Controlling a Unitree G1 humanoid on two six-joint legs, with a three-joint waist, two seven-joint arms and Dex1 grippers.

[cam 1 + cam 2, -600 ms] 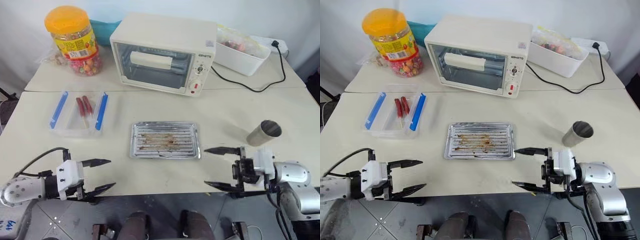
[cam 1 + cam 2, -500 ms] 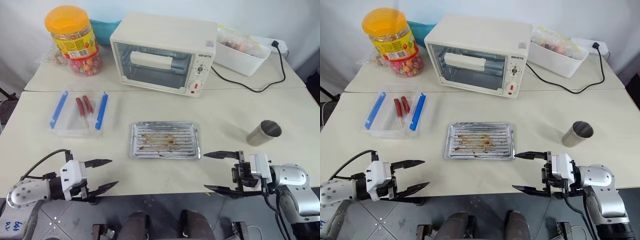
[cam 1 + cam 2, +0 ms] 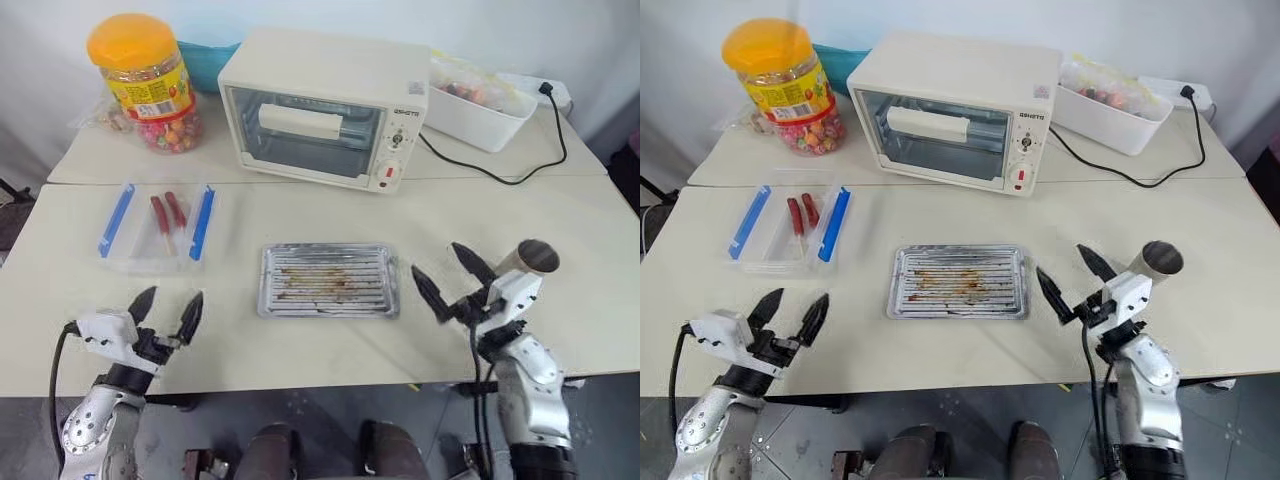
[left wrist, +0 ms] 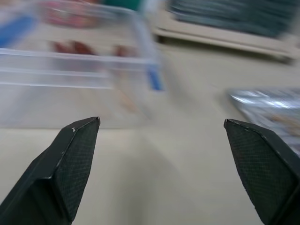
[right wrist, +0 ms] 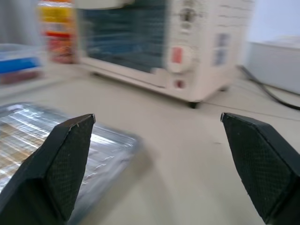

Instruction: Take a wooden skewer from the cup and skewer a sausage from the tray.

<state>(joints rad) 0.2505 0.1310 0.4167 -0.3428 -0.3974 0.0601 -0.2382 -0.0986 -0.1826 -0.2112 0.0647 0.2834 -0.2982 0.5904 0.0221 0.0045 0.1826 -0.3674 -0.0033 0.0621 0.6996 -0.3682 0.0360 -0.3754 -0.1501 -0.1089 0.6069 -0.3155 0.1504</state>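
The grey-tan cup [image 3: 528, 258] stands at the right of the table, and no wooden skewer shows at its dark mouth. The silver tray [image 3: 330, 280] lies in the middle, its ribbed bottom showing only brown stains. Two red sausages [image 3: 166, 213] lie in a clear box with blue clips [image 3: 205, 222] at the left. My right gripper [image 3: 436, 260] is open, pointing forward between the tray and the cup, one finger close to the cup. My left gripper [image 3: 170, 298] is open near the front left edge, short of the clear box [image 4: 70, 61].
A white toaster oven [image 3: 322, 105] stands behind the tray, its black cable [image 3: 500, 175] running right. An orange-lidded candy jar [image 3: 145, 80] is at the back left and a white tub [image 3: 480, 105] at the back right. The table seam runs in front of the oven.
Both grippers, earlier lying sideways at the table's front edge with fingers pointing inward, now point forward over the table. The right one has come up beside the cup.
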